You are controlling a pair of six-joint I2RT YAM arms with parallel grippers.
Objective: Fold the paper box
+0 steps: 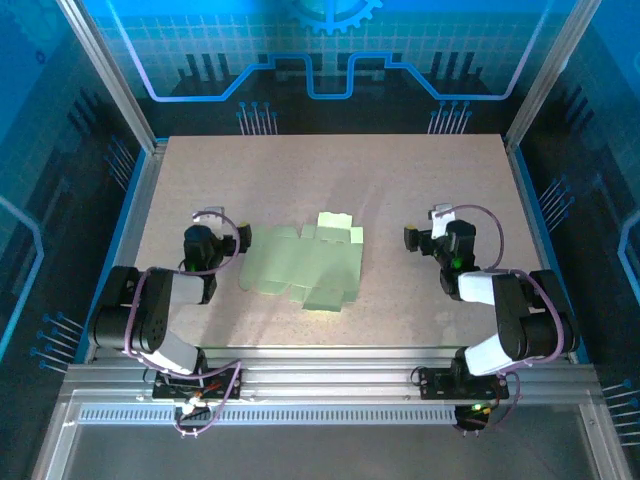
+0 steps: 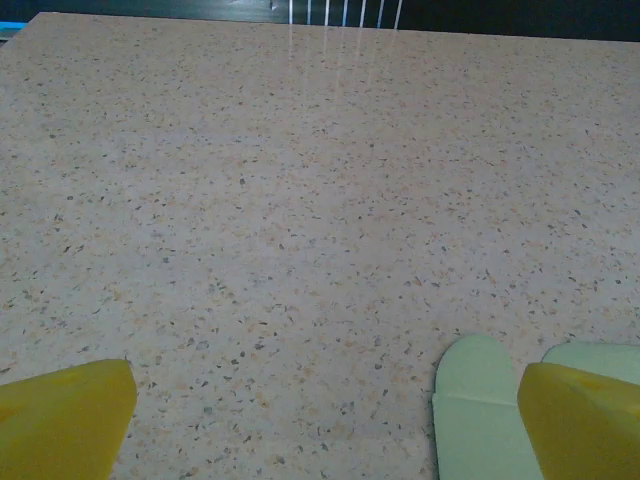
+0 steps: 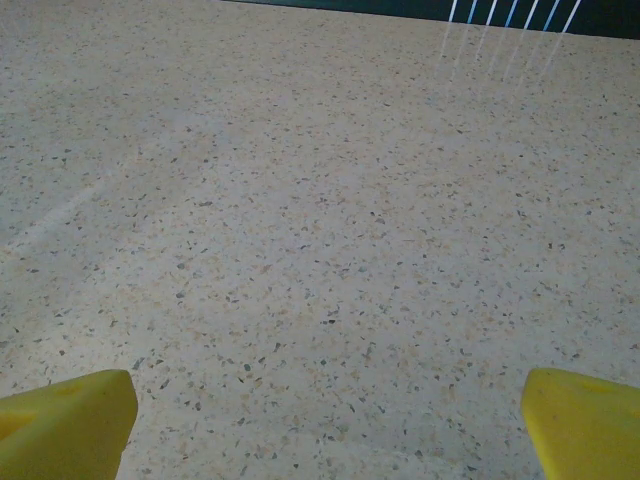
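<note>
The paper box (image 1: 305, 262) lies flat as a pale lime-green die-cut sheet with tabs, in the middle of the table between the two arms. My left gripper (image 1: 222, 243) is raised above the table at the sheet's left edge, open and holding nothing. A rounded tab of the sheet (image 2: 480, 405) pokes in beside the right yellow fingertip (image 2: 580, 420) in the left wrist view. My right gripper (image 1: 428, 230) stands open to the right of the sheet, a short gap away, with bare table between its yellow fingertips (image 3: 70, 420).
The speckled beige table (image 1: 330, 175) stretches back to a blue-lit rear wall (image 1: 330, 60). Metal frame posts (image 1: 115, 85) and side rails bound it on the left and right. The arm bases sit on the near rail (image 1: 320, 385).
</note>
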